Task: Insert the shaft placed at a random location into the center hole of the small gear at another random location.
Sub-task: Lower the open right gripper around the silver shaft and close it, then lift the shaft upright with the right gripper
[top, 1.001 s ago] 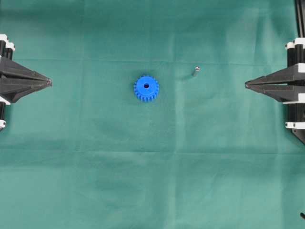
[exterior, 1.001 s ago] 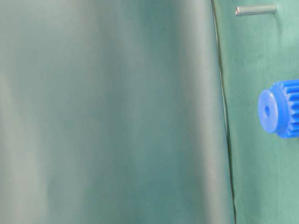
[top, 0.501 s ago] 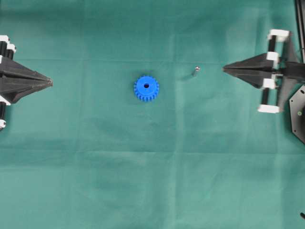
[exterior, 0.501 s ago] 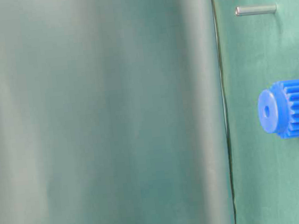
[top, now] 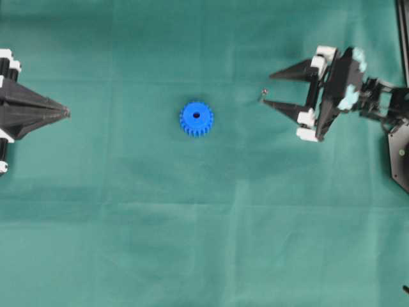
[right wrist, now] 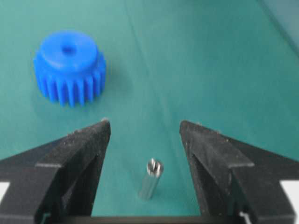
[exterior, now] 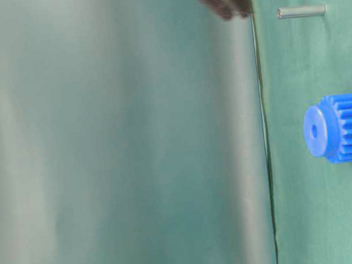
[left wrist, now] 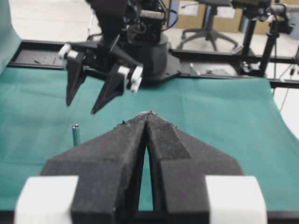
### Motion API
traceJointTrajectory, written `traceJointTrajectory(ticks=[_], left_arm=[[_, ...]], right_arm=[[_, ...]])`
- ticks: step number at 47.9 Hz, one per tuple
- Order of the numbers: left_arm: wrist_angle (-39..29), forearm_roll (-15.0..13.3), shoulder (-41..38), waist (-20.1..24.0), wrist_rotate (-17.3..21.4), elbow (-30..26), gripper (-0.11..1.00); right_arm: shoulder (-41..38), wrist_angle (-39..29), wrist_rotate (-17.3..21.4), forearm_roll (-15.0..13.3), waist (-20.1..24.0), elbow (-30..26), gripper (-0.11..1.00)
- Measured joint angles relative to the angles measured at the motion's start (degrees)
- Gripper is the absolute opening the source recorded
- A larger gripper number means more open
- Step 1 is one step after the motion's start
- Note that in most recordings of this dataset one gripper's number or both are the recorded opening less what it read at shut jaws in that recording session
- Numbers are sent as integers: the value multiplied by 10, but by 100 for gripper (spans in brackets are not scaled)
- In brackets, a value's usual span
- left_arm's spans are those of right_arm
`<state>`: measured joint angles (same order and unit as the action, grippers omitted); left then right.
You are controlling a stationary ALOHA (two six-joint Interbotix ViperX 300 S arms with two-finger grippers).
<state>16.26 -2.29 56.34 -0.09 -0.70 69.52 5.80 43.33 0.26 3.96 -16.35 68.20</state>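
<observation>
The small gear (top: 196,118) is bright blue and lies flat on the green cloth with its center hole (top: 196,116) facing up; both also show in the right wrist view, gear (right wrist: 70,65) and hole (right wrist: 70,48). The shaft (top: 262,95), a short silver pin, stands upright to the right of the gear. My right gripper (top: 267,89) is open, and the shaft (right wrist: 151,178) shows between its two fingers without touching either. From the left wrist view the right gripper (left wrist: 81,107) hangs a little above the shaft (left wrist: 75,134). My left gripper (top: 67,112) is shut on nothing at the far left.
Green cloth (top: 204,230) covers the whole table. In the table-level view the gear (exterior: 340,128) and shaft (exterior: 300,11) appear turned sideways, with dark fingers (exterior: 225,0) of the right gripper at the top edge. The right arm's base (left wrist: 149,46) stands behind.
My right gripper has come in from the right edge to the shaft and gone from shut to open. Gear, shaft and left gripper have not moved.
</observation>
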Motion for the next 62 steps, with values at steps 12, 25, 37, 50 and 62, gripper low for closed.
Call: traceJointTrajectory(ticks=[12, 25, 37, 50, 62], left_arm=[[0, -1, 7, 0, -1, 7, -1], [0, -1, 9, 0, -1, 8, -1], [0, -1, 9, 0, -2, 8, -1], [0, -1, 14, 0, -3, 8, -1], [-6, -1, 17, 0, -4, 8, -1]], right_arm=[[-83, 52, 0, 11, -4, -11, 64], [-107, 58, 4, 18, -4, -20, 61], [-107, 60, 11, 18, -4, -19, 30], [-107, 62, 15, 7, -4, -18, 15], [-103, 62, 19, 6, -4, -17, 15]])
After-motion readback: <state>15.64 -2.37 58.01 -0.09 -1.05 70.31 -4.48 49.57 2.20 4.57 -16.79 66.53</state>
